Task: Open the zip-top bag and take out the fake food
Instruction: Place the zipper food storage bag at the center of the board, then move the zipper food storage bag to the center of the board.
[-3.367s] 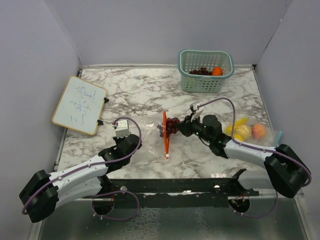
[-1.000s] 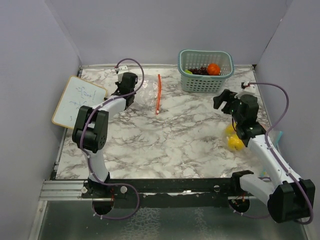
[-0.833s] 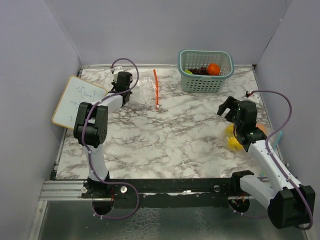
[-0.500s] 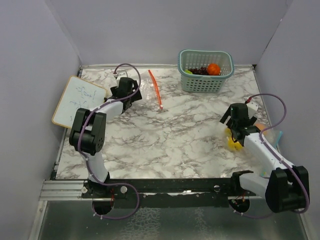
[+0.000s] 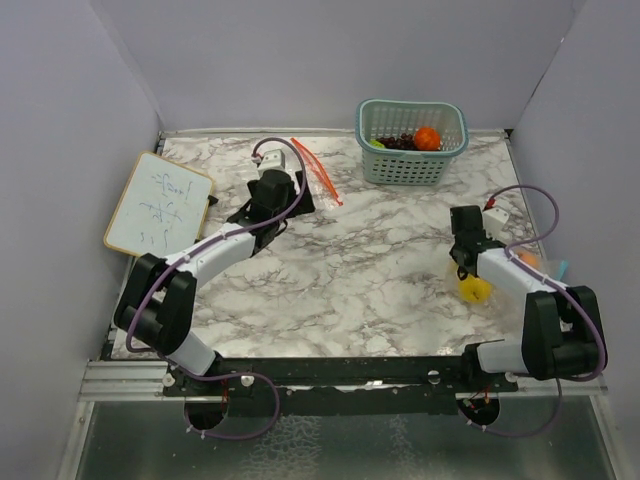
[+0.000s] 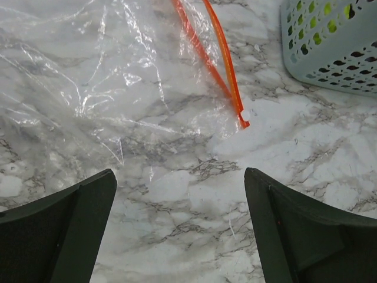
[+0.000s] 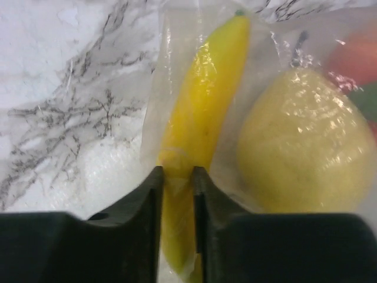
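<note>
1. The right tool has its fingers drawn almost together. They are clamped through clear film on the lower end of a yellow plastic toy banana.
2. That banana lies inside a clear plastic zip-top bag on the white-and-grey marble bench, near the right edge. A rounded yellow toy pear lies just beside it in the same bag. A pink-orange toy peach shows at the bag's far corner.
3. The left tool has its fingers spread wide apart and holds nothing. It hangs over bare bench.
4. Just ahead of the left tool lies a second, crumpled clear zip-top bag. It lies flat, and its orange zip strips are parted.
5. Beyond it, at the back of the bench, a teal plastic mesh basket holds three toys:
   - a round orange toy fruit
   - a dark purple toy grape bunch
   - a green toy lime
6. A white writing board lies at the left edge, well apart from both bags.
</note>
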Motion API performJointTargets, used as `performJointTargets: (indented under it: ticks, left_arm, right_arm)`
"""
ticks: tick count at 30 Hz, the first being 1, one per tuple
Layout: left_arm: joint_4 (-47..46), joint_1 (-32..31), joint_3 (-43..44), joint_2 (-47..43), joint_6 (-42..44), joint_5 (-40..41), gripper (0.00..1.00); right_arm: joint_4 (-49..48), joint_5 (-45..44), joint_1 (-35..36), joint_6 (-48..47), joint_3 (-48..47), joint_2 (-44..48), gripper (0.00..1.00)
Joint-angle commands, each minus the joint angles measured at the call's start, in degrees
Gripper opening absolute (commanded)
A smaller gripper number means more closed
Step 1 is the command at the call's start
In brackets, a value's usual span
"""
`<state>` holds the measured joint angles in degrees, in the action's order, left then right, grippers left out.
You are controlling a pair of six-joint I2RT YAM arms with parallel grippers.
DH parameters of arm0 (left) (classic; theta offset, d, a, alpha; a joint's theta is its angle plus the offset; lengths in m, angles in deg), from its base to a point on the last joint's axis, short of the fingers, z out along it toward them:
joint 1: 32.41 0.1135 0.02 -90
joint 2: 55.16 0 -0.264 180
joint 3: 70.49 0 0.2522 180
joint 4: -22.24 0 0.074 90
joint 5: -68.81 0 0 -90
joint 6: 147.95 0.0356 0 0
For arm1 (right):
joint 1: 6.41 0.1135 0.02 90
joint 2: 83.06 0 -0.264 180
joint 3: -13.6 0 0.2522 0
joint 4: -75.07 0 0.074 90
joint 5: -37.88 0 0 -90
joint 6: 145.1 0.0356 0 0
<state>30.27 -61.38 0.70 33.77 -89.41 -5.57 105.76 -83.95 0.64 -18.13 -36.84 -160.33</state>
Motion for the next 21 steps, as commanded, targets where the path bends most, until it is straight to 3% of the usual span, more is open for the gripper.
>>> performJointTargets:
  ticks: [1,2,10,17,21]
  left_arm:
    - [-0.73,-1.59,-2.27,-3.45,-2.62,-2.2,0.93]
    - [-1.2,-2.07,-2.86,-3.94,-2.68,-2.46,0.93]
    - [-4.44,-4.17,-8.91,-5.45,-4.69,-4.62,0.93]
    - [-5.43,-4.17,-10.62,-5.35,-5.56,-7.34,0.93]
    - [-5.6,-4.16,-11.68,-6.05,-6.52,-8.89,0.93]
  right_arm:
    - [0.76,1.28,-0.28,0.87,-0.57,-0.67,0.08]
    - [0.14,2.46,-0.28,0.56,-0.17,-0.31,0.03]
    - [-2.32,10.0,1.31,-2.61,1.61,5.27,0.02]
    - [-2.02,12.33,10.92,2.65,-1.64,12.36,0.02]
    - [-2.6,11.06,19.2,7.03,-4.39,11.1,0.02]
